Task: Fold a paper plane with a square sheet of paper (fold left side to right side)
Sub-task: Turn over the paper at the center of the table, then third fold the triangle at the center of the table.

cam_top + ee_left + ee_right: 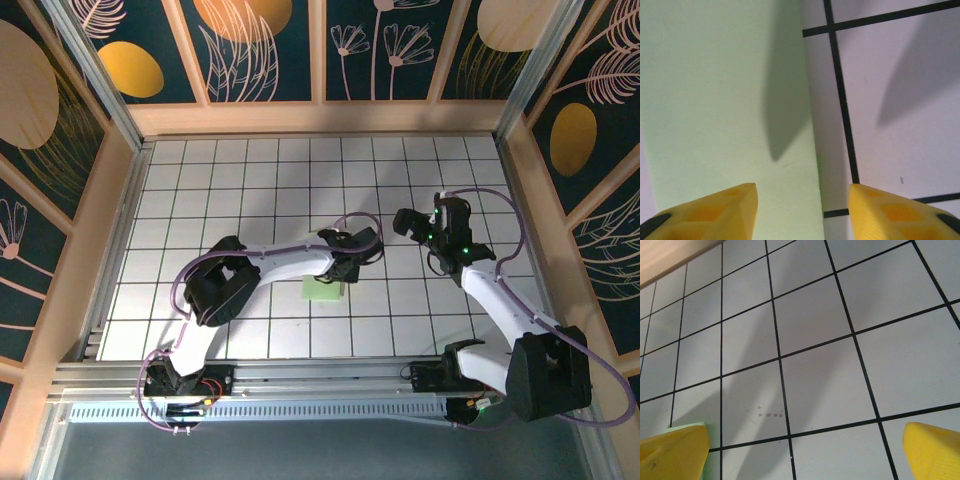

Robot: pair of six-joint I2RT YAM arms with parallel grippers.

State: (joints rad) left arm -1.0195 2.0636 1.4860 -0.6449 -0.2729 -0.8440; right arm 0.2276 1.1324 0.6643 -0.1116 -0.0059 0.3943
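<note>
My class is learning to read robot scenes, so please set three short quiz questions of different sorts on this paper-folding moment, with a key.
1. True or false: the right gripper is shut on the green paper.
2. Which gripper hangs over the green paper? A) the left gripper B) the right gripper C) both
3. Fill in: the grid lines on the white table are ____.
Key: 1 false, its jaws stand open over bare tiles. 2 A. 3 black.
</note>
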